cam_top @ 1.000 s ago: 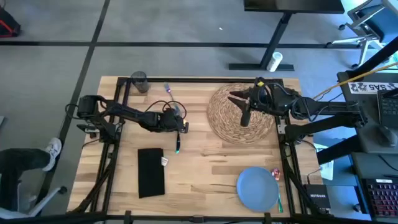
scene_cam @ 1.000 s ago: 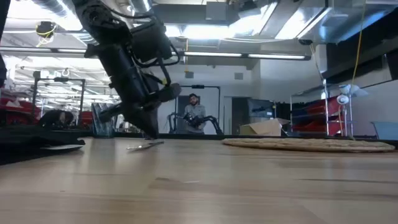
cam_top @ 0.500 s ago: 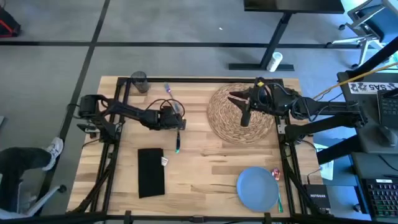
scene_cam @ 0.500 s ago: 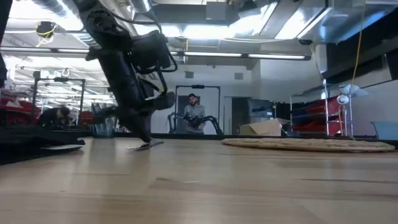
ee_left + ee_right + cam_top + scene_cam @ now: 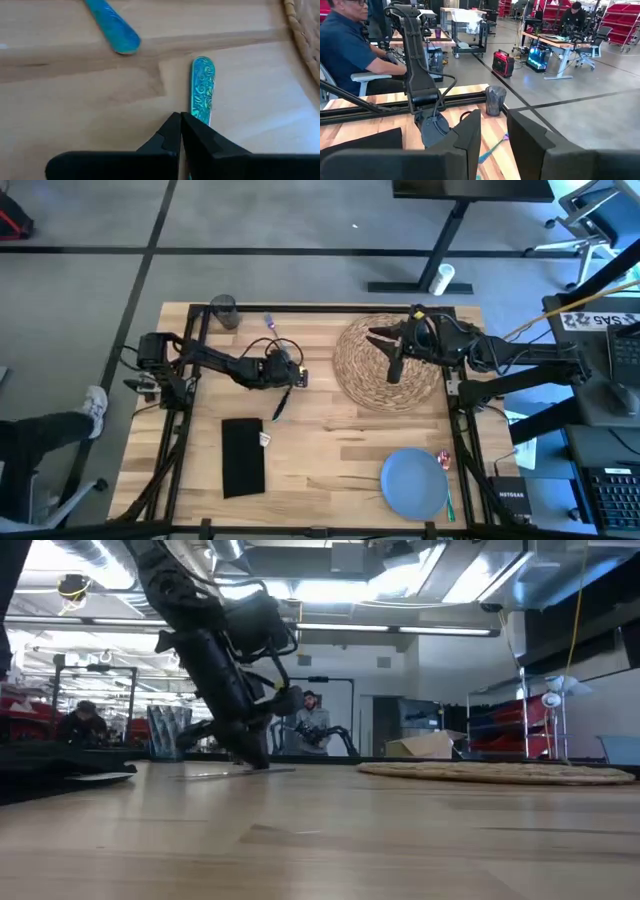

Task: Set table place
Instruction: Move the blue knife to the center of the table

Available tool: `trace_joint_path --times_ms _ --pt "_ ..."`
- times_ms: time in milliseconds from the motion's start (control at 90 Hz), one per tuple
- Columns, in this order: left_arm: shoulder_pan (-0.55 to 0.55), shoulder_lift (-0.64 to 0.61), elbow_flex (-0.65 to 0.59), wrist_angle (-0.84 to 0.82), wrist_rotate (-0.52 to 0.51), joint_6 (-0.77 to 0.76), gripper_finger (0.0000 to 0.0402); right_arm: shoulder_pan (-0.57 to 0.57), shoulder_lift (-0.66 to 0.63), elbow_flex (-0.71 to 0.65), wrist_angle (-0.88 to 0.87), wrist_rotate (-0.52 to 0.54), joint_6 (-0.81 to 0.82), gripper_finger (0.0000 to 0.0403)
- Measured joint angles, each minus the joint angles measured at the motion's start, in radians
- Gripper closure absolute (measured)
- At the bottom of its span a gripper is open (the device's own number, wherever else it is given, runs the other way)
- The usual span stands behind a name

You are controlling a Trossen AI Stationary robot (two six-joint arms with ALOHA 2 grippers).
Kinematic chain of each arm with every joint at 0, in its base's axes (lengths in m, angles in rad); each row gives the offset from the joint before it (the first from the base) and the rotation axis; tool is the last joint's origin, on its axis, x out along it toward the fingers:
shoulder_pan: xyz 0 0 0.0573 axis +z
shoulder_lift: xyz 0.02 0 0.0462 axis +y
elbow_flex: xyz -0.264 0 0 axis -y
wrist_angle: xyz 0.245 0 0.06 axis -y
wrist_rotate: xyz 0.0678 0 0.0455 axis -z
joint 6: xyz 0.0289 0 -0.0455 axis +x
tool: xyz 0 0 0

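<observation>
left gripper (image 5: 181, 120) clenched on teal knife (image 5: 202, 87), low on the table (image 5: 330, 440) just beside the placemat (image 5: 385, 365) — keep it flat, drag slow, release beside the weave. right gripper (image 5: 383, 340) hovering over placemat — fingers parted, empty.

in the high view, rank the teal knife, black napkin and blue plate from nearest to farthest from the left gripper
1. teal knife, pinched in the left gripper.
2. black napkin, on the table's near-left part.
3. blue plate, at the near-right corner.
</observation>
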Motion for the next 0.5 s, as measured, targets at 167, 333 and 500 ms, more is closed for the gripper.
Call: trace_joint_path --times_ms 167,333,500 --pt "-0.013 0.000 0.033 -0.002 -0.004 0.028 0.0402 0.000 0.000 0.000 0.000 0.000 0.000 0.0320" --pt "-0.027 0.000 0.064 -0.025 -0.010 0.037 0.0402 0.000 0.000 0.000 0.000 -0.003 0.000 0.0320" --pt "-0.015 0.000 0.168 -0.200 0.023 0.064 0.0402 0.000 0.000 0.000 0.000 -0.015 0.000 0.0320"
